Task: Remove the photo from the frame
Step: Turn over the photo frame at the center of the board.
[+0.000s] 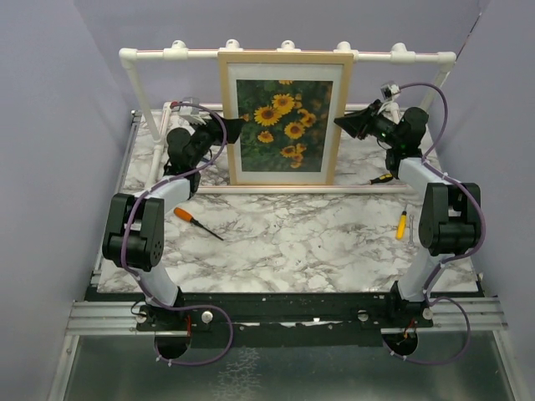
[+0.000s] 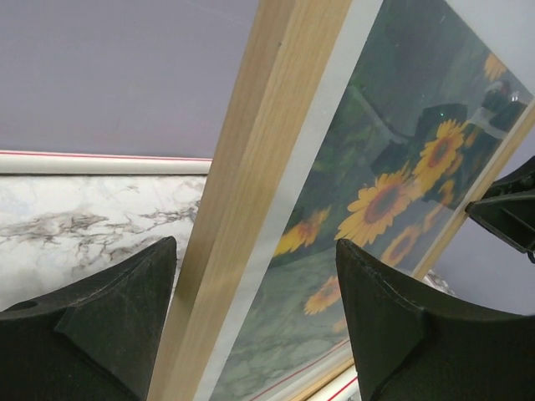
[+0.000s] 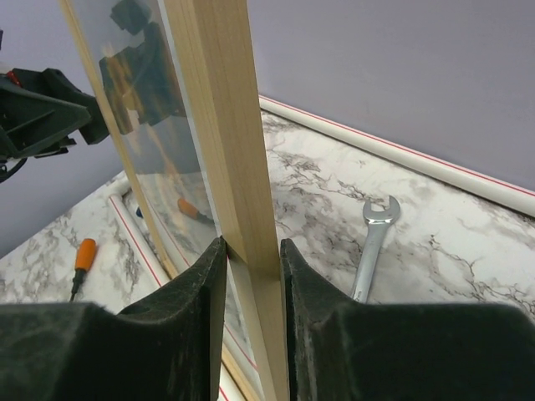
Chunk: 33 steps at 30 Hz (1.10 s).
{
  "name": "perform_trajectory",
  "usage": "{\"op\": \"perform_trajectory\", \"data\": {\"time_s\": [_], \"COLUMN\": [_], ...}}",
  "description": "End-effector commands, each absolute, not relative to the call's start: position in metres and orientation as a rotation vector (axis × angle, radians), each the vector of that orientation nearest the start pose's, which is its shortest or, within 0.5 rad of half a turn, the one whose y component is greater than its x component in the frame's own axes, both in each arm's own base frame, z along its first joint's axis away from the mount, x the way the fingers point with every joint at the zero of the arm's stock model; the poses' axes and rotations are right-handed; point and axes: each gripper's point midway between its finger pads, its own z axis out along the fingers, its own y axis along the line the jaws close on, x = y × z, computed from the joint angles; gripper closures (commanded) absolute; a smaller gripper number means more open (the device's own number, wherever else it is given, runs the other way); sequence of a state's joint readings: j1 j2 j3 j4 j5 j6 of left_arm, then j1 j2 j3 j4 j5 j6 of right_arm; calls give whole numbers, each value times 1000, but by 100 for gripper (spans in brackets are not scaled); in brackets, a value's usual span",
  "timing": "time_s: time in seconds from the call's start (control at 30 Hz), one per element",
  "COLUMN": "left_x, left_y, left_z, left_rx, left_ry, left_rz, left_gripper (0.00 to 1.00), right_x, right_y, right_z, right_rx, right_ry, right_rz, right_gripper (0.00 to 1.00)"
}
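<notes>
**Photo and frame at the first grasp.** The photo [image 1: 280, 125] sat inside the white mat of the frame [image 1: 285, 56], behind glass, and the frame stood upright at the back of the counter [image 1: 292, 242] against the pipe rack [image 1: 150, 55]. The right fingers [image 3: 201, 317] were clenched on the frame's right wooden edge, while the left fingers [image 2: 109, 309] stood released astride its left edge without gripping it. Judged from this, extraction had not begun: only a one-sided hold was secured, and reaching the back and freeing the photo were left.

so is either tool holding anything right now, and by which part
The right tool pinches the frame by its right wooden edge; the left tool straddles the left edge, open, gripping nothing.
</notes>
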State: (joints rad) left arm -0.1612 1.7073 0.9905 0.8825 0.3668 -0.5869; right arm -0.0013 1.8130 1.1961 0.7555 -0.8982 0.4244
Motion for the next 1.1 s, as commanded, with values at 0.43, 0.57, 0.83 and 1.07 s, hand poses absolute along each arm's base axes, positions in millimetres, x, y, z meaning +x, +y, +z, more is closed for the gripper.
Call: {"op": "perform_trajectory", "data": {"time_s": [0.43, 0.57, 0.83, 1.07], "left_x": [430, 404, 339, 299], "left_y": [-136, -117, -69, -76], "left_z": [299, 290, 254, 214], "left_rx": [-179, -338, -727, -1116], "left_ry": [1474, 1565, 1813, 1941], "left_rz": [-886, -841, -634, -825], "left_gripper": [10, 8, 1, 1], "right_x": [444, 428, 405, 388], "right_y": [158, 157, 158, 160], "right_z": [302, 304, 301, 300], "right_rx": [-651, -694, -715, -742], "right_ry": [1358, 1321, 1310, 1306], "right_rz": [936, 900, 899, 912], "right_gripper": [84, 78, 61, 61]}}
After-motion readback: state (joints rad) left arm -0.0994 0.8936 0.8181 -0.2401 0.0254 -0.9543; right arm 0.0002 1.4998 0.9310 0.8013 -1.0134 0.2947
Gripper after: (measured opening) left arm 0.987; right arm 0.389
